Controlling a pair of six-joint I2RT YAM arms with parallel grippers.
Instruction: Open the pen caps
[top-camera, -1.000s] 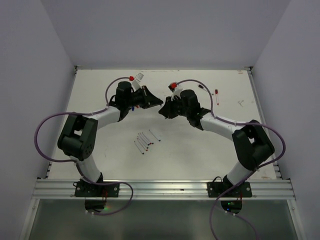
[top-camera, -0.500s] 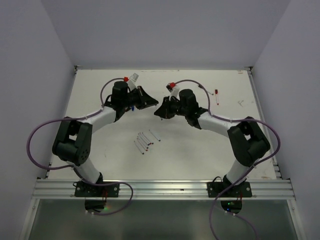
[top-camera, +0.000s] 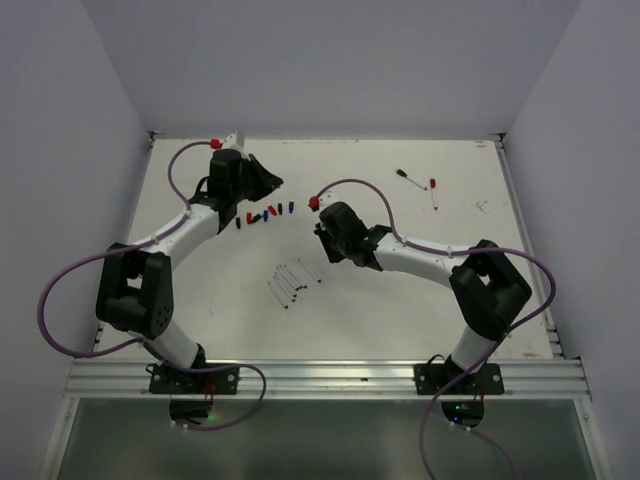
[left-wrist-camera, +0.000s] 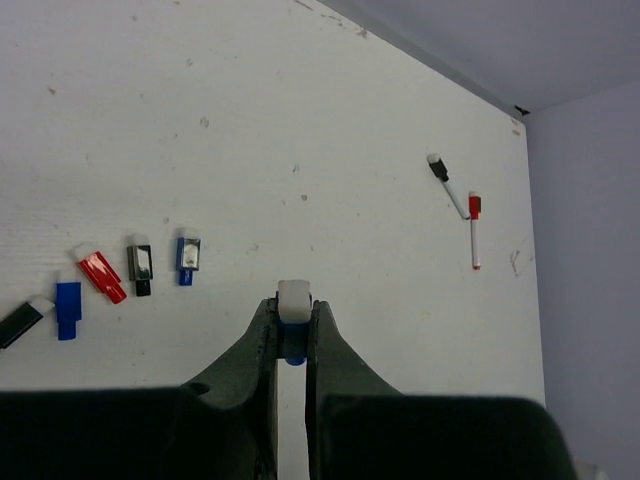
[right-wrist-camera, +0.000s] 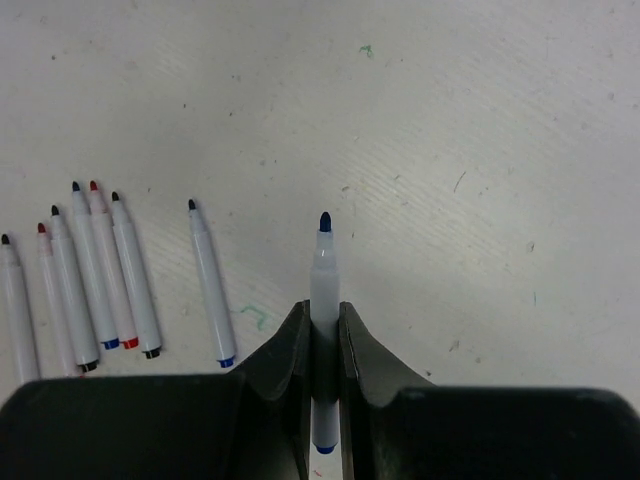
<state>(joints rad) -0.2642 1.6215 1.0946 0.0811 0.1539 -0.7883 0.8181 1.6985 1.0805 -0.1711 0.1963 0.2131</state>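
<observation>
change: vs 1 s ago the arms no longer meet at mid-top of the overhead view. they've pulled apart, l arm to upper left, r arm down toward centre.
left fingers (left-wrist-camera: 264, 335): clamped on blue cap (left-wrist-camera: 293, 300). its pale end pokes past the tips, above the counter (left-wrist-camera: 300, 120).
right fingers (right-wrist-camera: 293, 340): clamped on blue pen (right-wrist-camera: 322, 262), tip bare, no cap on it.
meaning: this pen looks opened. prob. next is setting each half by its own pile.
loose caps (left-wrist-camera: 140, 264): red/black/blue, lower left of l wrist view, near the held cap.
open pens (right-wrist-camera: 100, 270): several side by side in left half of r wrist view. nearest one (right-wrist-camera: 207, 285) is just left of the held pen.
left to do: black-capped pen (left-wrist-camera: 448, 183) and red-capped pen (left-wrist-camera: 474, 235), upper right of l wrist view, well apart from both arms.
in the way: nothing seen betw. fingers and piles. open pens lie close, so a put-down could nudge one.
</observation>
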